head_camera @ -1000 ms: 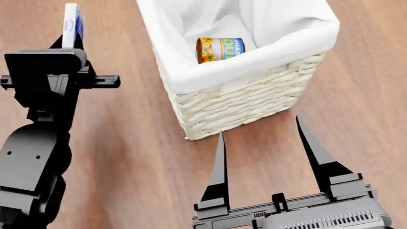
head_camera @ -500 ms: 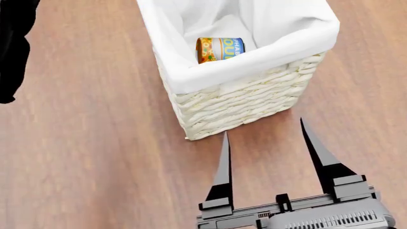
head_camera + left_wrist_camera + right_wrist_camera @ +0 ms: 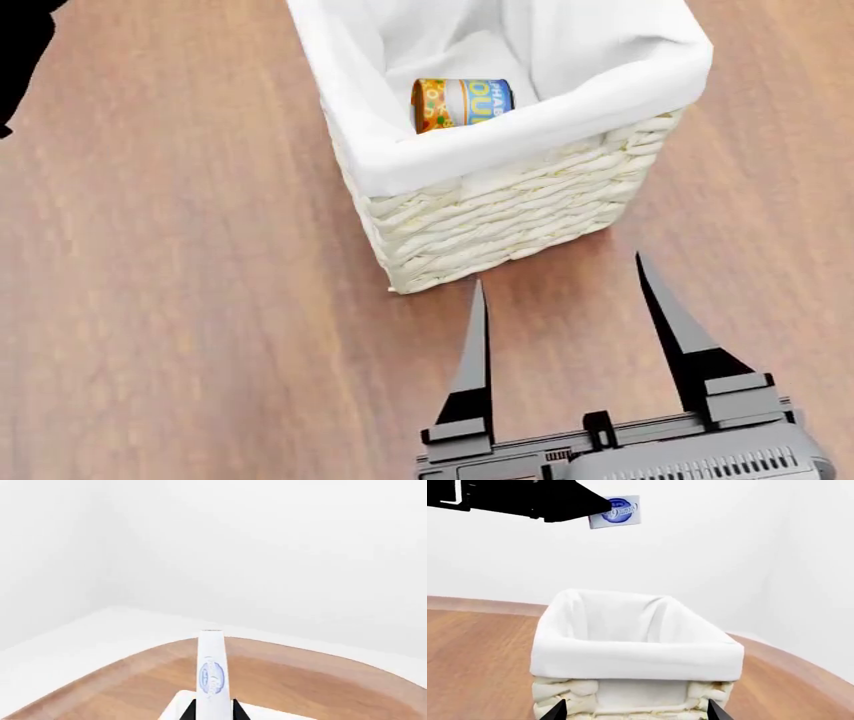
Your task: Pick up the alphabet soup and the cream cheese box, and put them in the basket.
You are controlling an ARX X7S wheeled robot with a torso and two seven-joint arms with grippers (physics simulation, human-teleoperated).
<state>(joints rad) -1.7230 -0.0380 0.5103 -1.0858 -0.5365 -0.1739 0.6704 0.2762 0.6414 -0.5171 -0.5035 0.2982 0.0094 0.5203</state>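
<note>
The basket [image 3: 507, 150] fills the upper middle of the head view, its mouth open upward with nothing over it there; inside, the soup [image 3: 462, 103] lies on its side against the left part of the floor, the rest of the lining bare. Bare wooden table [image 3: 187, 300] runs all down the left of the frame and along the right edge. The right gripper [image 3: 567, 340], jaws apart, sits at lower right with a strip of table between its tips and the basket's near wall. In the right wrist view the box [image 3: 616, 511], in the left gripper [image 3: 594, 505], hangs above the basket's rim at upper left, well clear of it.
</note>
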